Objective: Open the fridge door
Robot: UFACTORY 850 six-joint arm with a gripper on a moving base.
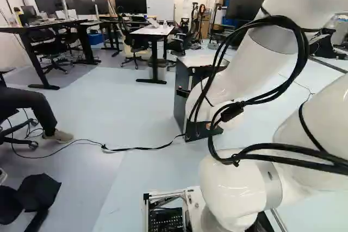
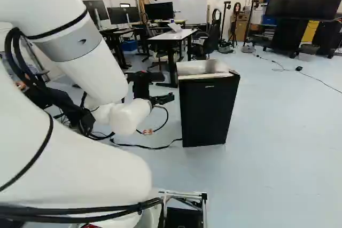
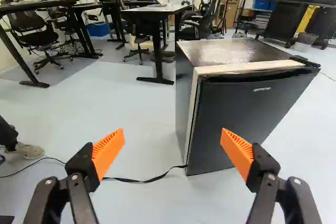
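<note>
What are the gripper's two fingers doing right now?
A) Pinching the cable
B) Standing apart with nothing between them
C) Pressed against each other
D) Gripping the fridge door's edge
B: the gripper's orange pads stand wide apart, with neither touching the fridge ahead.

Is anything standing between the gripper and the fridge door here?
Nothing visible stands between the open gripper and the fridge door; the black cable lies low, on the floor.
</note>
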